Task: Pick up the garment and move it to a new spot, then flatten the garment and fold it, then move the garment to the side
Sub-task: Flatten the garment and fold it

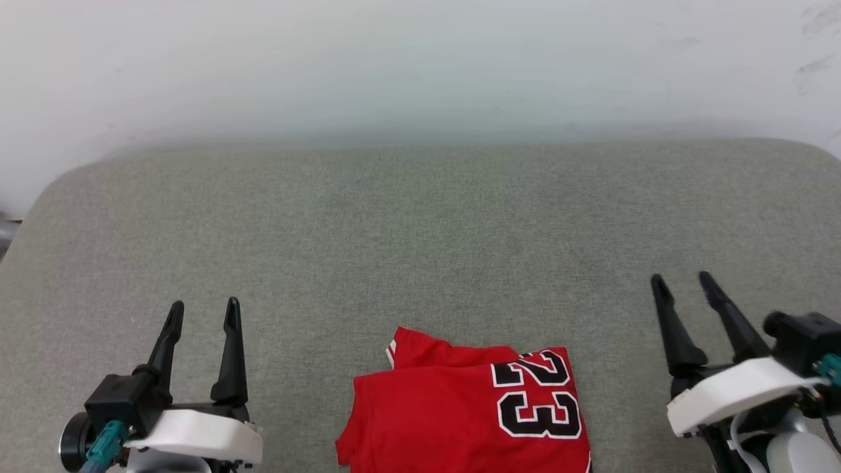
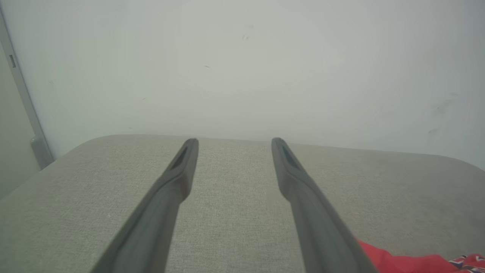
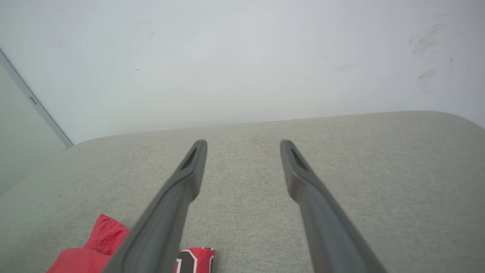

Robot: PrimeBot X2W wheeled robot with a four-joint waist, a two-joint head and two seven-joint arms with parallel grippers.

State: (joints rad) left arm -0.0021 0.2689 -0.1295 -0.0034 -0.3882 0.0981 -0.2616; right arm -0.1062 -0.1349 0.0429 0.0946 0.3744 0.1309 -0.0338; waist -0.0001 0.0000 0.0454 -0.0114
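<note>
The garment (image 1: 460, 407) is a red T-shirt with a black-and-white "23" print, lying folded at the near middle of the grey padded surface (image 1: 420, 230), its lower part cut off by the head view's bottom edge. My left gripper (image 1: 204, 312) stands open to its left, well apart from the cloth. Open too is my right gripper (image 1: 683, 282), off to the right of the shirt. A red corner of the garment (image 2: 409, 261) shows at the lower right of the left wrist view, beside my left gripper (image 2: 235, 142). The right wrist view has the garment (image 3: 94, 246) at the lower left, beside my right gripper (image 3: 242, 144).
A pale wall (image 1: 420, 66) rises directly behind the padded surface. The surface has rounded far corners (image 1: 66, 184). A grey vertical rail (image 2: 22, 98) runs along the wall at the left.
</note>
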